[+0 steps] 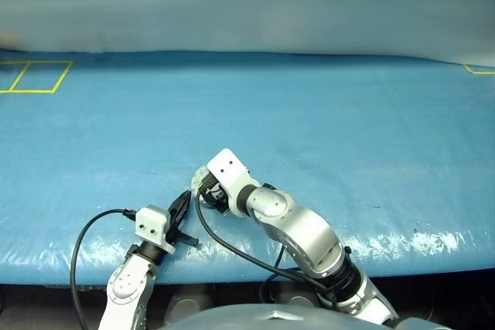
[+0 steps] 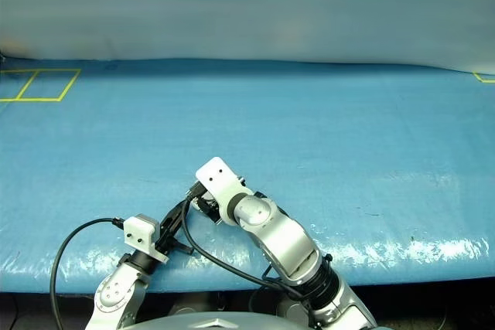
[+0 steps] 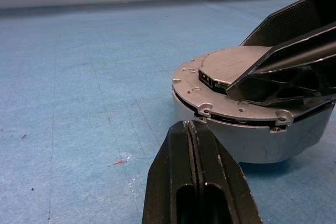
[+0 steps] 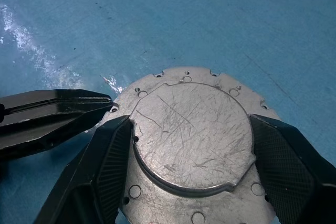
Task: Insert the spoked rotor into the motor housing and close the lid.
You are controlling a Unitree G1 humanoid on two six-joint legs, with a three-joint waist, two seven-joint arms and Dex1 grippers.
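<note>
Sitting closed on the blue desk (image 1: 325,129) near its front edge: motor housing (image 3: 262,142), lid (image 4: 191,135) down on top. Right gripper (image 4: 189,177) spread wide, fingers (image 4: 107,171) straddling the lid's raised centre disc. Left gripper (image 3: 195,145) pinched shut, empty, tip just beside the housing rim.

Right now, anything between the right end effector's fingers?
Yes: the raised centre disc of the closed lid on the motor housing. The right end effector straddles it in the right wrist view.
</note>
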